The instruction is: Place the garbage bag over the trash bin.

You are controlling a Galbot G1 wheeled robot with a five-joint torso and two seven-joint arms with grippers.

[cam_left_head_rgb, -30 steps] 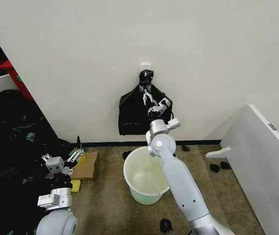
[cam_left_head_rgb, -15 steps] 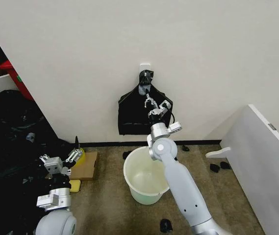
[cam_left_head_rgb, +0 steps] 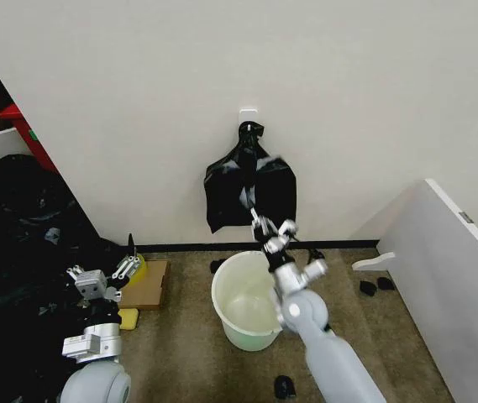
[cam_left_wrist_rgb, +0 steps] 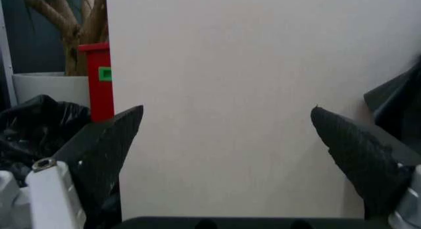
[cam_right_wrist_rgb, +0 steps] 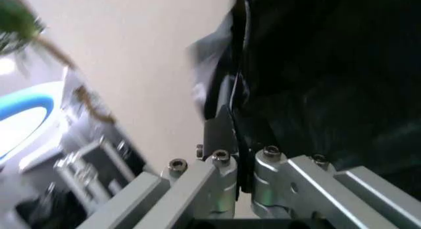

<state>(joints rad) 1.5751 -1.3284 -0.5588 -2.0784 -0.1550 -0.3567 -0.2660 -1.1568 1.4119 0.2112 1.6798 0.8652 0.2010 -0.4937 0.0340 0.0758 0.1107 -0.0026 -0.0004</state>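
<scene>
Against the wall, above the bin: my right gripper (cam_left_head_rgb: 264,225) works here, raised just over the far rim of the trash bin (cam_left_head_rgb: 249,300).
Right gripper's state: fingers pressed together on a fold of the garbage bag (cam_left_head_rgb: 249,189); in the right wrist view the black plastic runs down between the two metal fingers (cam_right_wrist_rgb: 227,172), which sit almost touching.
Garbage bag: black, hanging flat against the pale wall from a small white hook (cam_left_head_rgb: 248,112), its front middle drawn down by my gripper.
Trash bin: off-white, round, upright on the brown carpet (cam_left_head_rgb: 188,353) at the foot of the wall, directly below the bag, mouth open and bare inside.
Left gripper (cam_left_head_rgb: 104,275): parked low at my left side, near a flat cardboard piece (cam_left_head_rgb: 148,284) on the floor and a heap of black bags (cam_left_head_rgb: 20,252).
Left gripper's state: fingers spread wide apart, holding nothing; the left wrist view shows both dark pads (cam_left_wrist_rgb: 105,145) with plain wall between them.
</scene>
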